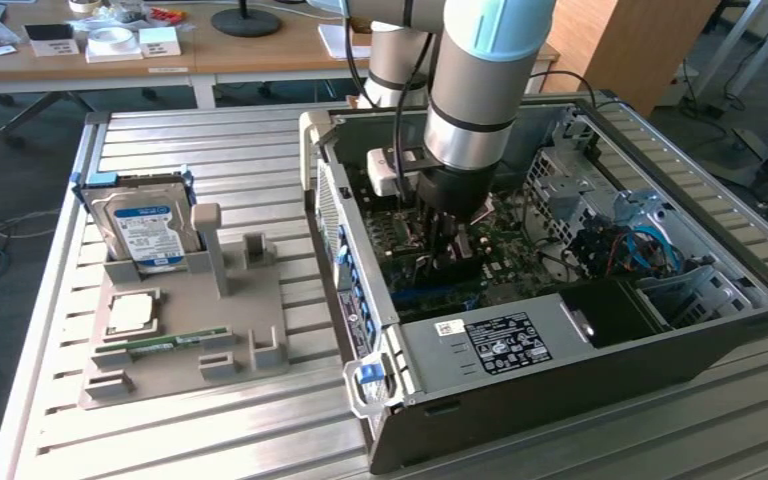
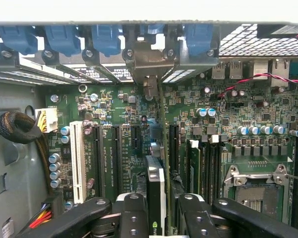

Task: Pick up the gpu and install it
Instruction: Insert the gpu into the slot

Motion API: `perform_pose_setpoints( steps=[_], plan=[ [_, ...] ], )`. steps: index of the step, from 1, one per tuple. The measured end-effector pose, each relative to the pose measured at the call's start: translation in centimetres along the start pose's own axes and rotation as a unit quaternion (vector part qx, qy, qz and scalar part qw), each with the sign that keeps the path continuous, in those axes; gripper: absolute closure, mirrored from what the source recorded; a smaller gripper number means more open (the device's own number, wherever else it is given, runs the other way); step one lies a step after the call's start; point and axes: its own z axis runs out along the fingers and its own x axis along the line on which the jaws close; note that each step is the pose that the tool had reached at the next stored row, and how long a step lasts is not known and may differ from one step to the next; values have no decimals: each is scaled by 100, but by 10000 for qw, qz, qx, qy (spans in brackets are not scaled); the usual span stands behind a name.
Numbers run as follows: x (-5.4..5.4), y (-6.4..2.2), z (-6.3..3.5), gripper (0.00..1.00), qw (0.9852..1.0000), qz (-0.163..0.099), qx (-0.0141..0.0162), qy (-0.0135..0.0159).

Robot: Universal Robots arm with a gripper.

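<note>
The gripper (image 2: 161,210) has its jaws closed narrow on the gpu (image 2: 156,193), which stands edge-on between the two black fingers (image 2: 134,218), very slim from this side, with a small logo visible on its near end. The card runs straight away from the wrist camera over the green motherboard (image 2: 228,106), along one of the long dark slots, and its metal bracket (image 2: 149,62) reaches the back wall of the case under the row of blue clips (image 2: 107,37). Whether the card is fully seated in the slot cannot be told. Beside it a white slot (image 2: 78,161) lies on the board, and on the other side the empty processor socket (image 2: 256,191) with its metal frame. In the exterior view the arm (image 1: 484,80) comes down into the open computer case (image 1: 544,330), which lies on its side on the slatted metal desk (image 1: 224,440). To the exterior view's left of the case stands a grey parts holder (image 1: 244,310) with a hard drive (image 1: 144,225) upright in it, a processor (image 1: 133,313) flat on it and a green memory stick (image 1: 157,345) near its front.
</note>
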Motion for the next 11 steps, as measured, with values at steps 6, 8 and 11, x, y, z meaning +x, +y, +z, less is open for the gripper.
perform_pose_setpoints(
  steps=[6, 8, 11],
  plan=[
    [10, -1, 0, 71, 10000, 19, 1, 0],
    [11, 0, 0, 71, 10000, 19, 0, 1],
    [13, 5, 8, 71, 10000, 23, 1, 1]
  ],
)
